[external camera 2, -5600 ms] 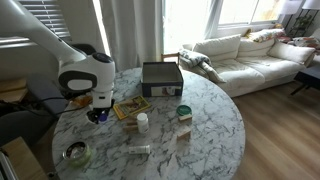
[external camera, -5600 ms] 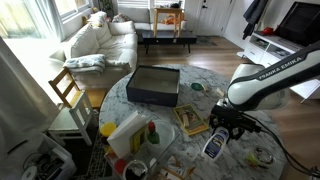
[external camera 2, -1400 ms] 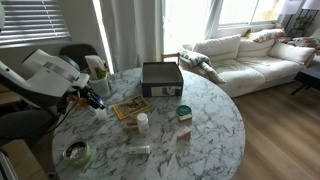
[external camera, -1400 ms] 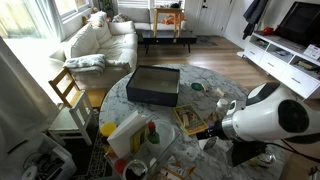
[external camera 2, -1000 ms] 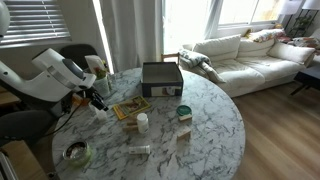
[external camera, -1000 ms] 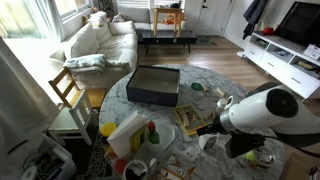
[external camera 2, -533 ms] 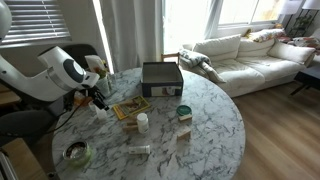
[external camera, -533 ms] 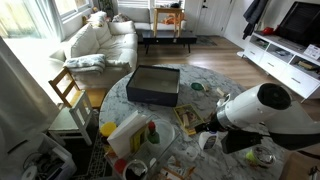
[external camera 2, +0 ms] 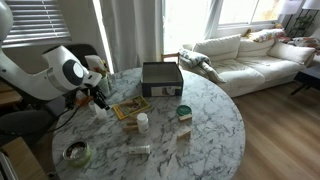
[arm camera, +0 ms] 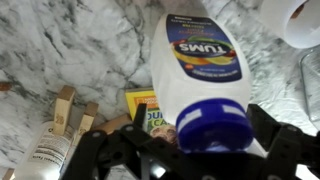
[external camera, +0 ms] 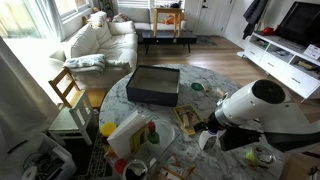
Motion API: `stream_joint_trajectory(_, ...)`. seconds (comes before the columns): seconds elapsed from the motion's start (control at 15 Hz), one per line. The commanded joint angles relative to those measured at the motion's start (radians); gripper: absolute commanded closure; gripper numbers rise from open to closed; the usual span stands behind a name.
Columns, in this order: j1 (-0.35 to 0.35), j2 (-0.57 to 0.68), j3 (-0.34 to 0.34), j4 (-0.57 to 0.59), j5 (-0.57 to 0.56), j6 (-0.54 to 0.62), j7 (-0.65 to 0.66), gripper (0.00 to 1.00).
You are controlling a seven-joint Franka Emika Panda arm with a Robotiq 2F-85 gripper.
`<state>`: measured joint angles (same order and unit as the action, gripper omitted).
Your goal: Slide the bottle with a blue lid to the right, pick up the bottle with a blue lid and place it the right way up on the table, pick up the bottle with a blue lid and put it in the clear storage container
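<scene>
The bottle with a blue lid (arm camera: 200, 65) stands upright on the marble table, a white body with a colourful label. Its blue lid (arm camera: 213, 125) points at the wrist camera. My gripper (arm camera: 195, 145) is open and low over the table, one dark finger (arm camera: 285, 145) on each side of the lid, with a gap showing on the left. In both exterior views the gripper (external camera: 206, 133) (external camera 2: 97, 102) hangs over the white bottle (external camera: 208, 143) (external camera 2: 101, 111). The dark box (external camera: 152, 85) (external camera 2: 161, 77) stands at the table's far side, apart from the gripper.
A yellow magazine (external camera: 190, 120) (external camera 2: 130, 107) (arm camera: 148, 108) lies beside the bottle. Nearby are a small white bottle (external camera 2: 142, 122), a green-lidded jar (external camera 2: 184, 112), a clear bottle on its side (external camera 2: 138, 149), wooden blocks (arm camera: 65, 105), a bowl (external camera 2: 75, 153) and a tilted white box (external camera: 127, 133).
Over the last second the arm's bulky wrist has swung further in over the table and the gripper has settled around the bottle's lid end. The jaws stay open.
</scene>
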<state>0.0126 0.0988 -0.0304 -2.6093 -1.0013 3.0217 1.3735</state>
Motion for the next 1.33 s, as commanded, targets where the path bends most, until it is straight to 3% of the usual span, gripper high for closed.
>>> stream_joint_trajectory(0.0, -0.024, 0.018, 0.048, -0.022, 0.204, -0.013, -0.193, 0.00)
stream_joint_trajectory(0.27, -0.029, -0.003, 0.096, -0.006, 0.419, -0.122, -0.388, 0.00)
stream_joint_trajectory(0.47, -0.021, -0.026, 0.109, 0.023, 0.515, -0.233, -0.476, 0.00)
stream_joint_trajectory(0.67, -0.019, -0.039, 0.114, 0.051, 0.583, -0.326, -0.540, 0.00)
stream_joint_trajectory(0.73, 0.016, -0.044, 0.080, 0.059, 0.612, -0.348, -0.568, 0.00)
stream_joint_trajectory(1.27, 0.017, -0.051, 0.085, 0.082, 0.869, -0.424, -0.782, 0.00)
